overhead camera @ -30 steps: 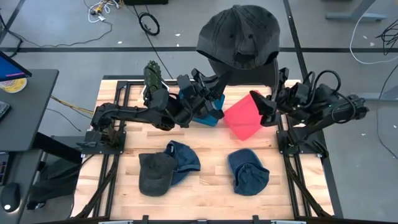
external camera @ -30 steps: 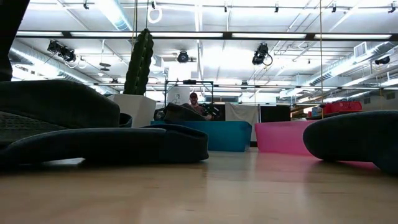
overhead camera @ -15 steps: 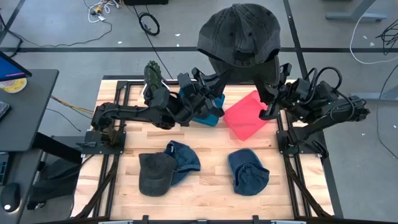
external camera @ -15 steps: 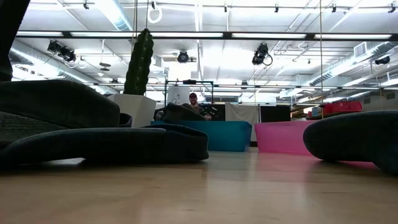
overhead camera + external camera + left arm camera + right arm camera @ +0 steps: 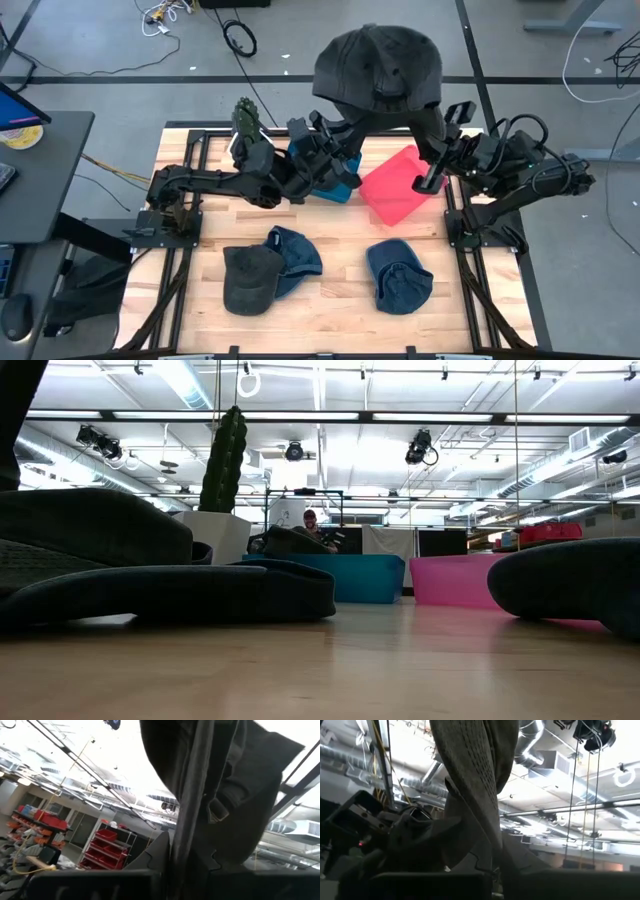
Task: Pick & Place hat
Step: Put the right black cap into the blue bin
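While the grey cap [image 5: 378,62] is apparently clamped aloft by both grippers, [image 5: 345,135] [image 5: 432,135] placing is left undone

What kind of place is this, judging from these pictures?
Probably a robotics lab or workshop in an industrial building. Exposed ceiling ducts and hanging spotlights show overhead, red storage bins on metal shelving stand behind, and loose cables lie on the grey floor.

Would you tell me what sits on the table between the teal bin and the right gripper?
The tilted pink bin lies between the teal bin and the right gripper, seen in the high view.
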